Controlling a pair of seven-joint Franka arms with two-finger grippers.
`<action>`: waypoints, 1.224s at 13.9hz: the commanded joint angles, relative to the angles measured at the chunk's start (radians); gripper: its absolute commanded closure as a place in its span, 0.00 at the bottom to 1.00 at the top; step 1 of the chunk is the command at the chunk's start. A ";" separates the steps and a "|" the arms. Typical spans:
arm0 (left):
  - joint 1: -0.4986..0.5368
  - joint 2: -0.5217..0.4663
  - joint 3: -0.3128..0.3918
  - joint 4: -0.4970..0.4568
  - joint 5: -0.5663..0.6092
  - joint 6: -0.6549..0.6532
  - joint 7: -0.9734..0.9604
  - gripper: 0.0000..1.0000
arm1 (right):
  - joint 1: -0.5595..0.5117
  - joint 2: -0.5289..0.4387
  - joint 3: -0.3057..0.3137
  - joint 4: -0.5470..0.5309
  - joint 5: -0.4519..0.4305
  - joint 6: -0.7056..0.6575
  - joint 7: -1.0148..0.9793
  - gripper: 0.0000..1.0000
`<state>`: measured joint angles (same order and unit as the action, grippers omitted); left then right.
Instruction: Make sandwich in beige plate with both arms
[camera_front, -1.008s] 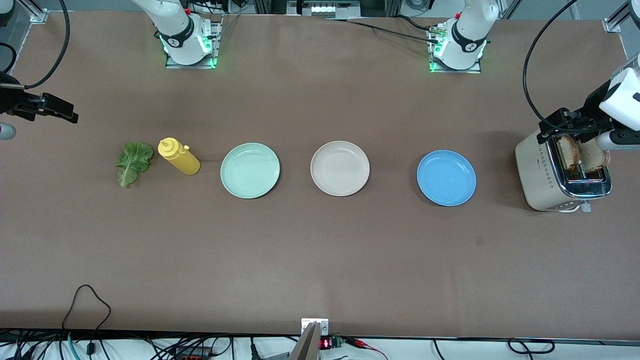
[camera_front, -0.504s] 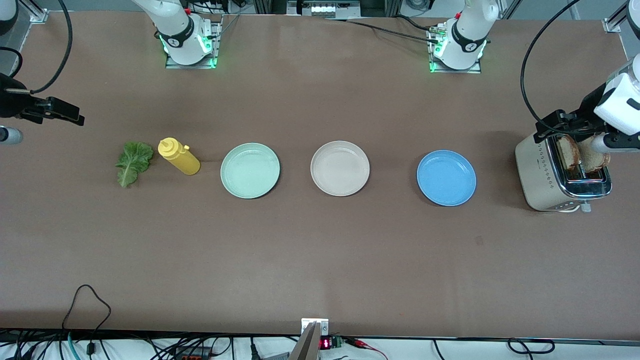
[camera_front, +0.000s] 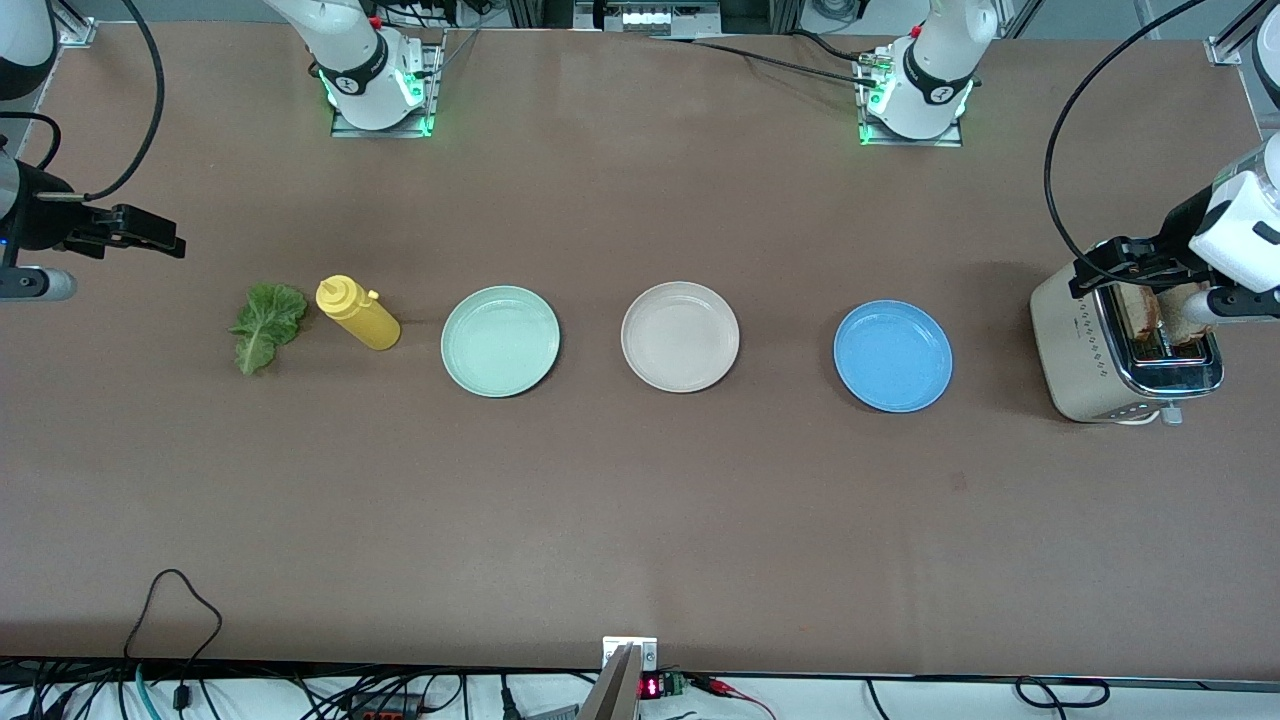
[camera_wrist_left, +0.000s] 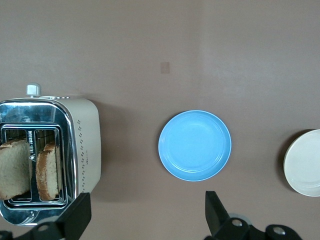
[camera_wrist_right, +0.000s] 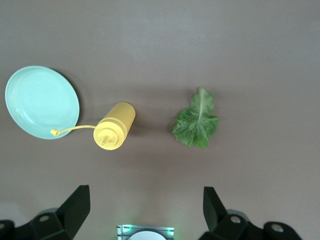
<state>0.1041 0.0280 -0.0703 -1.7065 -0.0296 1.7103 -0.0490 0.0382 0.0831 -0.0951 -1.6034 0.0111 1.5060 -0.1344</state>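
From the front, the beige plate (camera_front: 680, 336) sits bare between the mint plate (camera_front: 500, 341) and blue plate (camera_front: 893, 356); the left gripper (camera_front: 1128, 262) hangs over the toaster (camera_front: 1125, 345), and the right gripper (camera_front: 140, 232) is near the lettuce (camera_front: 266, 324). The left wrist view shows fingers apart above two toast slices (camera_wrist_left: 31, 170), stiff but crumbly, best pinched across their upper crust. The right wrist view shows spread fingers; the limp lettuce wants a gentle mid-leaf grasp.

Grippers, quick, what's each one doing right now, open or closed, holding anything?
Left gripper: open, holding nothing, over the toaster.
Right gripper: open, holding nothing, at the right arm's end of the table.
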 joint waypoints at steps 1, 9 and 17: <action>0.051 0.010 -0.002 0.004 0.022 -0.009 0.008 0.00 | -0.011 -0.006 0.003 -0.033 0.030 0.003 -0.166 0.00; 0.155 0.055 -0.002 -0.111 0.022 0.034 0.054 0.00 | -0.089 -0.054 0.023 -0.231 0.168 0.216 -0.830 0.00; 0.249 0.127 0.000 -0.107 0.063 0.097 0.237 0.00 | -0.144 -0.048 0.049 -0.286 0.268 0.263 -1.025 0.00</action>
<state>0.3382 0.1511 -0.0639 -1.8151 -0.0064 1.7905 0.1281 -0.0805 0.0680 -0.0697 -1.8589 0.2606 1.7570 -1.1378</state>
